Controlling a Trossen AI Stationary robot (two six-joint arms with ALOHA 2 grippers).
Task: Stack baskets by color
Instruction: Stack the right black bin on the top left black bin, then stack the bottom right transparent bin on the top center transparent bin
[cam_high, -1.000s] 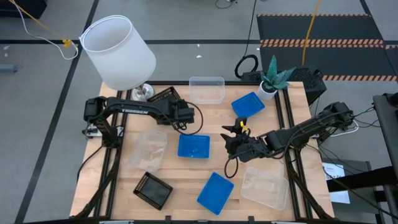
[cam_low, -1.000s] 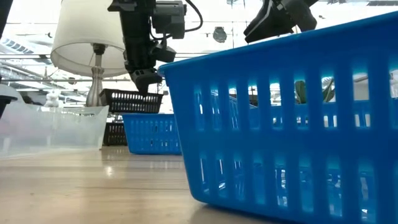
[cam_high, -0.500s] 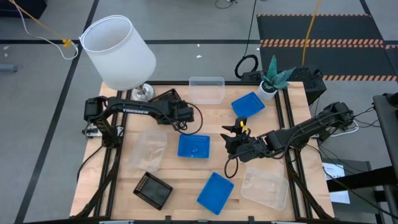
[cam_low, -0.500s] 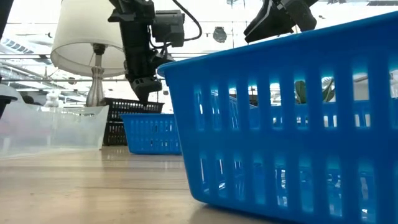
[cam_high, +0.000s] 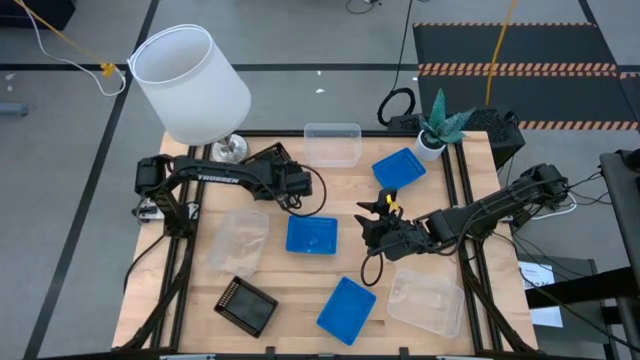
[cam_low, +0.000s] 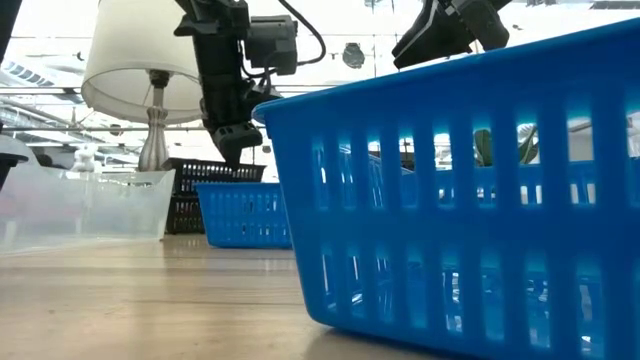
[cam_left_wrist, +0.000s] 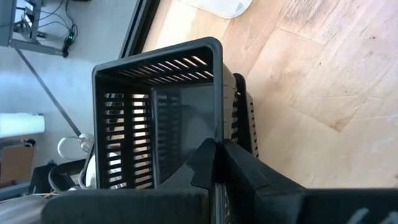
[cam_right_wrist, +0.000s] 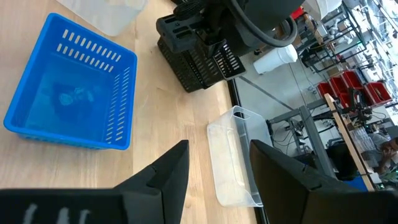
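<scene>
Black baskets (cam_left_wrist: 161, 118) now sit nested, upper left. Left tool (cam_left_wrist: 214, 163) has just loosened; right tool (cam_right_wrist: 217, 168) hangs spread.

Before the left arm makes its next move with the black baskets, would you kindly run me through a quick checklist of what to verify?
1. Left gripper around the black basket's wall: ok, the fingers sit nearly shut on either side of it.
2. That basket nested in the second black basket: ok, one sits inside the other.
3. Third black basket stacked: not ok, it lies alone at the table's near left.
4. Right gripper out of the way: ok, open, empty, mid-table.
5. Blue baskets stacked: not ok, the middle blue basket and two others lie apart.
6. Lamp clearance beside the stack: cannot tell.
</scene>
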